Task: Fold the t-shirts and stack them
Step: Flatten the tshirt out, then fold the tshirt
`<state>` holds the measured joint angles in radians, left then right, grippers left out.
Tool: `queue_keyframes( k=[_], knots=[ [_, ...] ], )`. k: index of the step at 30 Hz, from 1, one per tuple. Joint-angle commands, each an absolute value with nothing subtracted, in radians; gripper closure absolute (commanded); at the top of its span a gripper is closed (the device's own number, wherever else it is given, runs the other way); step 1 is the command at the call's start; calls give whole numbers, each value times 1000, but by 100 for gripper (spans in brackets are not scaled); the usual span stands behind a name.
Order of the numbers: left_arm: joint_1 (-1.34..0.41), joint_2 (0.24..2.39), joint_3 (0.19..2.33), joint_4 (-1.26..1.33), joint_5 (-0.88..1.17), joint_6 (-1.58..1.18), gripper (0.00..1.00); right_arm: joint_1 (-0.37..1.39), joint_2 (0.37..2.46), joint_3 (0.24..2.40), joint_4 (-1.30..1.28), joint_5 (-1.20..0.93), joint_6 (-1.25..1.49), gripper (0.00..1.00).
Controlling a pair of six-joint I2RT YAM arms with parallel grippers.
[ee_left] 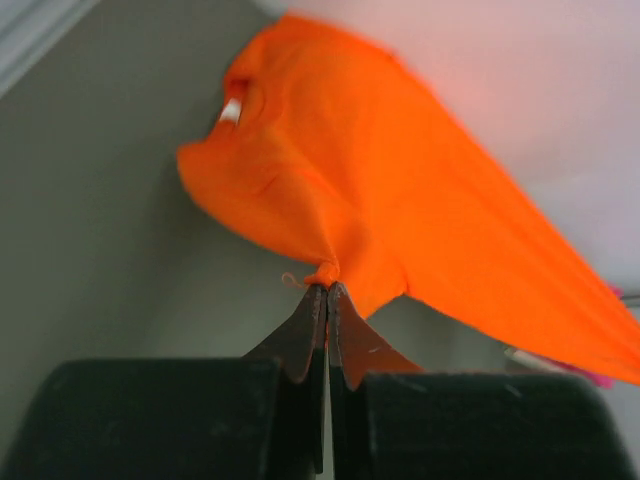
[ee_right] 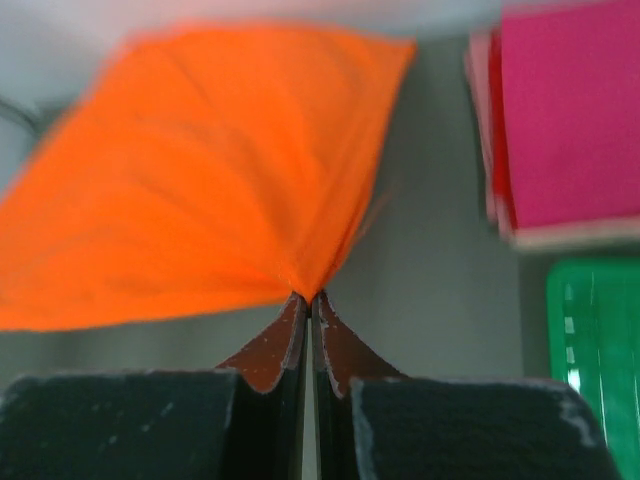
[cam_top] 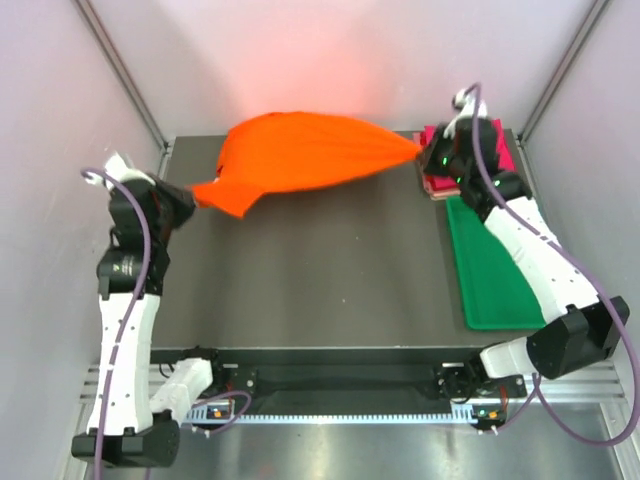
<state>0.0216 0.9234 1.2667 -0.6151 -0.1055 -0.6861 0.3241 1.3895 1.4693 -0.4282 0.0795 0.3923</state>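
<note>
The bright orange t-shirt [cam_top: 300, 152] hangs stretched in the air across the back of the dark table, held at both ends. My left gripper [cam_top: 192, 196] is shut on its left end [ee_left: 325, 272], with the collar up near the top [ee_left: 235, 105]. At the right end my right gripper [cam_top: 422, 152] is shut on a pinched point of the cloth [ee_right: 308, 290]. A folded magenta t-shirt [ee_right: 570, 120] lies on a pale pink folded one [ee_right: 478, 120] at the back right, largely hidden behind the right arm in the top view [cam_top: 430, 184].
A green plastic tray [cam_top: 490, 275] lies along the table's right side, in front of the folded stack. Grey walls and metal posts close in the back and both sides. The dark table top [cam_top: 320, 270] spreads below the shirt.
</note>
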Motion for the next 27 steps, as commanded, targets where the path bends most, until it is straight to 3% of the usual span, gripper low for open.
queue_keyframes(
  k=[1, 6, 11, 27],
  knots=[
    [25, 835, 1114, -717, -80, -719, 100, 324, 1306, 1251, -390, 26, 445, 100],
    [25, 787, 841, -767, -87, -784, 100, 351, 1264, 897, -319, -24, 497, 100],
    [23, 782, 691, -768, -92, -833, 100, 403, 1293, 766, -305, -20, 509, 100],
    [25, 837, 730, -741, -227, -808, 100, 422, 1157, 664, -434, 158, 566, 100]
  ],
)
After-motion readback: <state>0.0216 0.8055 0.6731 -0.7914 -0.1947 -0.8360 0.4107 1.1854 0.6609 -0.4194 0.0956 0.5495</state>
